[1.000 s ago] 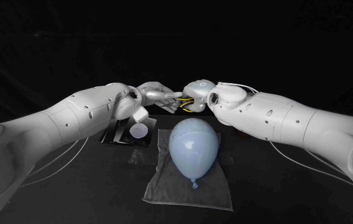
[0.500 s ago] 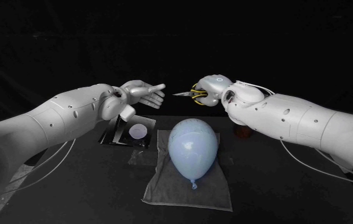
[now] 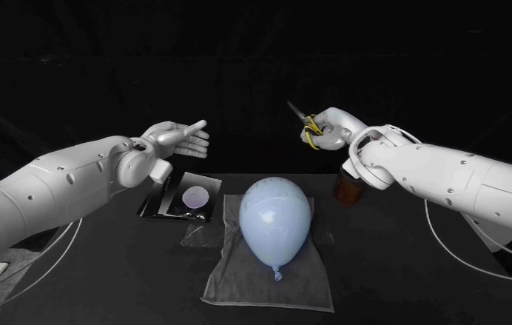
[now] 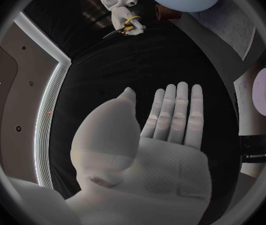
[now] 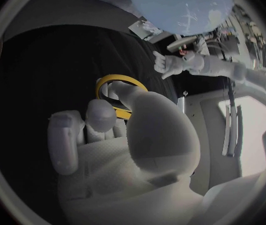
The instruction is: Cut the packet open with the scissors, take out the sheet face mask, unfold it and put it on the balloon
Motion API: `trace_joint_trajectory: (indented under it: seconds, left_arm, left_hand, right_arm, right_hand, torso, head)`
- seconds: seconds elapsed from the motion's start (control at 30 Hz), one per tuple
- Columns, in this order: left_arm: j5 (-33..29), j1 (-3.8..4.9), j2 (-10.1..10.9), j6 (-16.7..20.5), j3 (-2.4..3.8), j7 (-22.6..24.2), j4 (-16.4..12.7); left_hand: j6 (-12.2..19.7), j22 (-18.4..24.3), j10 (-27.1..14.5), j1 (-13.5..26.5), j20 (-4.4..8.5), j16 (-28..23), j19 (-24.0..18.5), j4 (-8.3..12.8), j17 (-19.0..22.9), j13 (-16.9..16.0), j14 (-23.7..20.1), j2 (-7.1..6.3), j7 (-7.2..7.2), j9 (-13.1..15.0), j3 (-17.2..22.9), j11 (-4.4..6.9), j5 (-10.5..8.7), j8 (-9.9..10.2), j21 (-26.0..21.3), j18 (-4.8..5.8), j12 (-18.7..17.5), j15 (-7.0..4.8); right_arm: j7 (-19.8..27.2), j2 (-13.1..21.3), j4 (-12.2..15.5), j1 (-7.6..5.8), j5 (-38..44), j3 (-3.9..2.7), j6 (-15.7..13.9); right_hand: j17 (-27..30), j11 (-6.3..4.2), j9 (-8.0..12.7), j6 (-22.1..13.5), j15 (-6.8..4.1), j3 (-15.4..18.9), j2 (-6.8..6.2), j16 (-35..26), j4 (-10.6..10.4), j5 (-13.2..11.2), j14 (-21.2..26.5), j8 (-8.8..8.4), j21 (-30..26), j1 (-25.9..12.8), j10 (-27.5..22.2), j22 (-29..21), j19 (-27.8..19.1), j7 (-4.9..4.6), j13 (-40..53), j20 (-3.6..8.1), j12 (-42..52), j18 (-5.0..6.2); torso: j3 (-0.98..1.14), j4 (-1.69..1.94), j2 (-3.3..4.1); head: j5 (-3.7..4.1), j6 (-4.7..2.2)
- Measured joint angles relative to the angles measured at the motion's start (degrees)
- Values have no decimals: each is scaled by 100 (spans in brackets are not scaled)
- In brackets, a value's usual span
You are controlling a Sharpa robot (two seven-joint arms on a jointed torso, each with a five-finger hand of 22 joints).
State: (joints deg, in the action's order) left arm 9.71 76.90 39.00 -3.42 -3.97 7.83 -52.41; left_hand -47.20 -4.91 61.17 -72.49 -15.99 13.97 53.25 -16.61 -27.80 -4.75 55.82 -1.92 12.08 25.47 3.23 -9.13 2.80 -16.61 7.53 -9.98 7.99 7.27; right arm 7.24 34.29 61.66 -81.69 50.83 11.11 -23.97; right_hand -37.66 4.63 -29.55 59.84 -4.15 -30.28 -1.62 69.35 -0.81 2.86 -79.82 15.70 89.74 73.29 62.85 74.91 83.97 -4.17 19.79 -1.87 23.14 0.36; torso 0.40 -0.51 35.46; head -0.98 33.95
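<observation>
**Two robot hands raised above a balloon on the table, one holding scissors**

We see a pale blue balloon (image 3: 275, 218) lying on a grey cloth (image 3: 246, 284) in the middle of the black table (image 3: 106, 280). It is egg-shaped and glossy, with its knotted end pointing toward the robot.

Just beside the cloth, on the robot's left, the packet (image 3: 190, 194) lies flat on the table. It is a dark rectangle with a pale oval on its face.

The right robot hand (image 3: 328, 129) is held up in the air beyond the balloon. Its fingers are curled around the yellow handles of the scissors (image 3: 303, 121), whose thin blades point up and away from the robot.

The left robot hand (image 3: 179, 140) is raised above the packet, well apart from the right one. It is flat, fingers stretched out side by side and thumb lifted, holding nothing.

A brown container (image 3: 347, 188) stands on the table beneath the right arm.
</observation>
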Motion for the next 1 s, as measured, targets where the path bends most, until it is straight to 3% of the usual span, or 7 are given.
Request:
trace_joint_trajectory:
  seconds: [0.23,0.5,0.6,0.73,0.83,1.0]
  left_arm:
    - [-288,-49,277,86,0,275,-346]
    - [-487,-83,537,160,4,569,-875]
    - [-527,-107,596,192,5,634,-1031]
    - [-569,-156,624,228,4,703,-1181]
    - [-588,-197,628,248,3,741,-1231]
    - [-606,-256,657,274,2,780,-1235]
  left_hand:
    - [-44,16,70,-30,0,37,0,-6,-14,-8,-14,-30,-43,0,-120,33,0,0,0,1,58,-14]
    - [-161,32,266,-234,0,178,-1,-2,-67,-42,-54,43,-120,-10,-239,105,0,-28,0,4,132,-54]
    - [-246,32,337,-311,0,228,-1,1,-84,-55,-73,86,-121,-13,-269,115,0,-28,23,6,165,-73]
    - [-246,32,337,-344,0,248,-1,16,-94,-55,-73,106,-121,-22,-284,115,0,-28,23,9,166,-73]
    - [-277,36,337,-400,0,271,-1,1,-95,-56,-73,102,-129,-22,-300,115,1,-28,23,13,166,-72]
    - [-285,37,337,-399,0,271,-1,1,-95,-55,-73,102,-122,-30,-300,115,1,-28,23,18,166,-72]
  right_arm:
    - [274,581,468,-5,-2449,2,471]
    - [316,1213,1245,38,-3987,9,1246]
    - [298,1428,1515,67,-4280,10,1550]
    - [273,1674,1849,170,-4596,20,1841]
    - [262,1844,2103,325,-4784,30,1896]
    - [267,2104,2486,614,-5022,45,1787]
  right_hand:
    - [-35,0,-4,-22,8,17,45,0,-16,0,6,-9,-3,-31,0,0,-1,-3,1,-1,-26,0]
    - [-49,3,-22,-161,37,122,31,-1,-24,1,20,-133,-6,-21,125,1,-9,-105,-64,-9,-360,0]
    - [-56,-59,38,-194,58,246,-104,-1,-217,1,39,-219,-10,-165,370,3,-9,-138,-132,-9,-547,0]
    - [-118,-138,86,-200,81,474,-297,21,-461,1,58,-276,-10,-463,727,4,-10,-144,-169,-9,-678,-1]
    - [-127,-148,80,-16,86,469,-392,23,-346,1,48,-239,-11,-281,841,4,-10,-66,-144,-10,-679,0]
    - [-117,-166,-6,267,-23,461,-485,24,-42,0,6,-43,-11,156,863,4,-16,137,191,52,-306,0]
  torso:
    - [2,-6,-18]
    - [11,-7,-26]
    - [9,-7,-30]
    - [5,-8,-35]
    - [1,-9,-36]
    - [5,-10,-36]
  head:
    - [140,-48]
    - [277,-47]
    - [379,-67]
    - [456,-79]
    - [509,-58]
    - [572,-18]
